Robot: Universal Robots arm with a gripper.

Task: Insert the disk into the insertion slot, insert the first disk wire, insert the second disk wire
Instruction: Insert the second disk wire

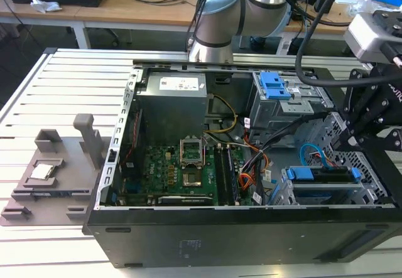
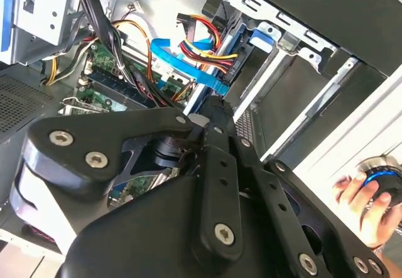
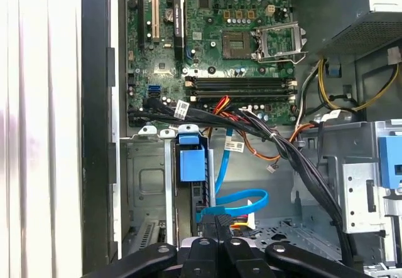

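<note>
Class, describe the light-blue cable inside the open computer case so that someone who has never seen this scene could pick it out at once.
Start at the open black computer case and find the green motherboard. In the first wrist view, beside the board, a blue-handled disk sits in the silver drive cage. Next to it runs the second disk wire, a flat, glossy light-blue cable that curls in a loop, unlike the thin red, orange and black wires nearby.

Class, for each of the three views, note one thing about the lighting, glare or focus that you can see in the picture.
Exterior view: even light, the disk readable in its bay. Second wrist view: the gripper body looms dark and close, and the metal wall behind the second disk wire is washed out. First wrist view: the white strip beside the case glares, while the motherboard is crisp.
</note>
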